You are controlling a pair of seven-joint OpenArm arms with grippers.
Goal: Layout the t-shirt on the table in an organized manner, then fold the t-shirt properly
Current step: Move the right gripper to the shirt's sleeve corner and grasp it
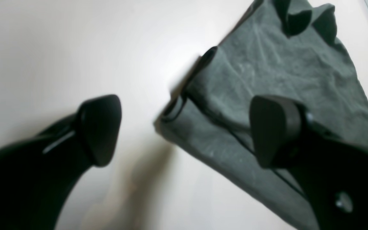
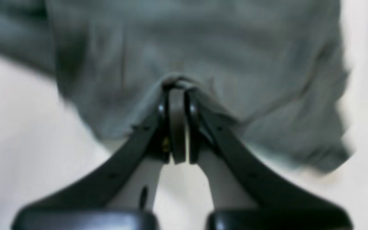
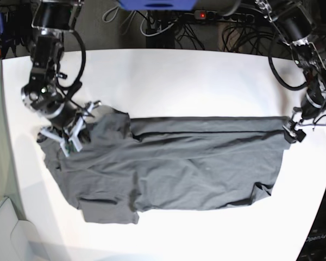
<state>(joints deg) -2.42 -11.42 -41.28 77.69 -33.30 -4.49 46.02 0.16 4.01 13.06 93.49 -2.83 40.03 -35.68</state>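
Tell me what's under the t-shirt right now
The t-shirt lies spread on the white table, which shows bare around it. Whatever sits beneath the cloth is covered. The right pincer pinches one fold.

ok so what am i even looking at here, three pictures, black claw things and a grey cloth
It is a robot with two arms at a white table. One picture looks down from overhead; the other two come from cameras on each wrist, so the black prongs are each arm's tool up close. The cloth is a dark grey t-shirt spread out, still rumpled. The right tool is pinched shut on a fold of the shirt. The left tool is open, holding nothing, at the shirt's other end.
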